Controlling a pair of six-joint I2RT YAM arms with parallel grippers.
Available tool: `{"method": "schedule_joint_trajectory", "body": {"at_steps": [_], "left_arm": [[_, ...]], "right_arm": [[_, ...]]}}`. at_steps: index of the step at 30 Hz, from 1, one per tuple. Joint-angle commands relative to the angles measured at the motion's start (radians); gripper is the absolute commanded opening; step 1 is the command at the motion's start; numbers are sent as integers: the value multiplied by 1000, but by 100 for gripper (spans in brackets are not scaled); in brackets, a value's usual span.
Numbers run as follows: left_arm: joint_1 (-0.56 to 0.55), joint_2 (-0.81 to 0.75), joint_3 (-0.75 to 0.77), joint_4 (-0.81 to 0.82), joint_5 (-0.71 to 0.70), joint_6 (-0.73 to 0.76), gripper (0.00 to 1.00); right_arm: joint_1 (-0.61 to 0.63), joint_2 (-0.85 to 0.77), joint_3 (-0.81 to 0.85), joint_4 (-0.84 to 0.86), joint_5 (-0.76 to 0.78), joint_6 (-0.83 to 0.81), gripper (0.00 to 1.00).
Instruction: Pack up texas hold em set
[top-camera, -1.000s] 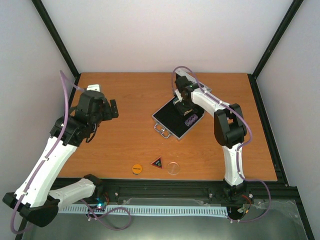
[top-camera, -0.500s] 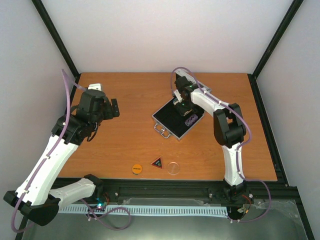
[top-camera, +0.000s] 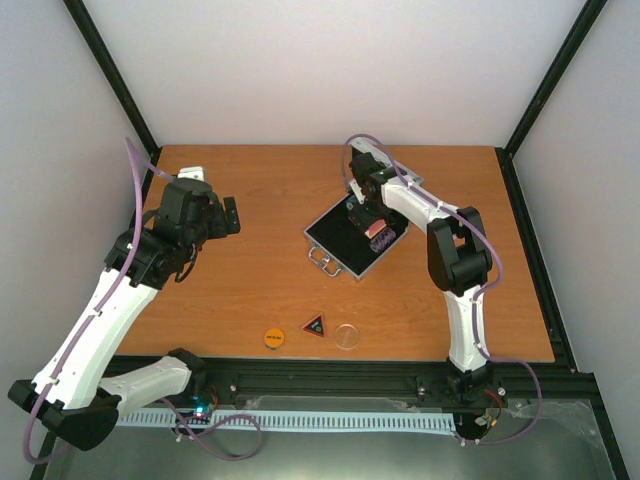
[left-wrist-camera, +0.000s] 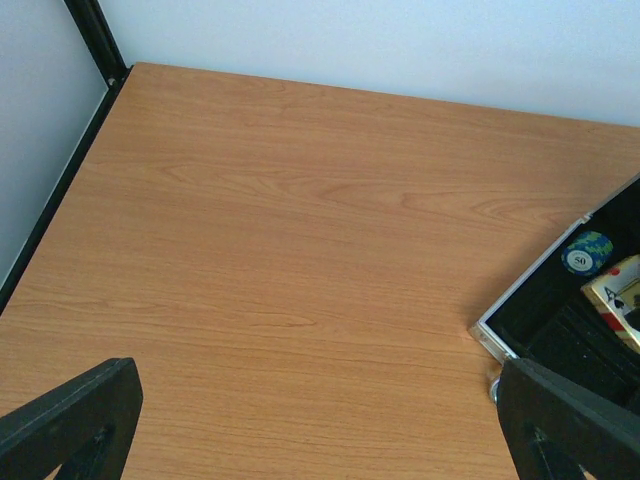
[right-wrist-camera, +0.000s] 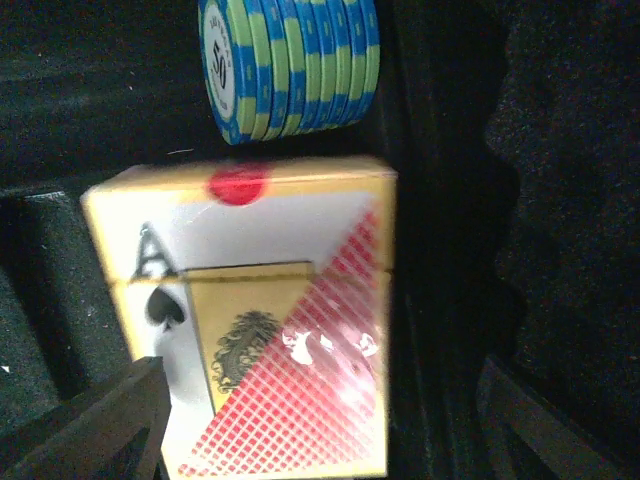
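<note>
The open silver case (top-camera: 330, 248), black-lined, lies at the table's middle, handle towards me. Inside it lie the pink-white card pack (top-camera: 383, 232) and a stack of blue-green poker chips (right-wrist-camera: 290, 65) just beyond the pack (right-wrist-camera: 260, 320). My right gripper (top-camera: 368, 218) hovers over the case, open; in the right wrist view (right-wrist-camera: 320, 440) the pack lies flat between its spread fingers. My left gripper (top-camera: 226, 215) is open and empty over bare table at the left, and its wrist view shows the case corner (left-wrist-camera: 520, 315) to the right. The orange disc (top-camera: 274, 337), black-red triangle (top-camera: 315, 324) and clear disc (top-camera: 347, 335) lie near the front edge.
Black frame posts stand at the table's back corners and white walls close it in. A black rail (top-camera: 330, 380) runs along the near edge. In the left wrist view a black frame bar (left-wrist-camera: 95, 40) marks the table's left edge.
The right gripper has shifted slightly over the case and the pink card pack now shows uncovered in it. The left arm has barely moved.
</note>
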Motion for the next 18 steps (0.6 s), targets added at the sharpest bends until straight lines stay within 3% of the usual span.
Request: {"method": "schedule_joint_trajectory", "body": {"at_steps": [1,11,18], "left_arm": [[6,-10,16,21,2,12,100],[7,-8,18,23,2,16,100],[6,-11,23,19,-2,22,100]], "right_arm": [[-5,4,7,12,33,9,86],[-4,-15,17,9,20,33,85],[1,-64,32,-8,-117,112,78]]}}
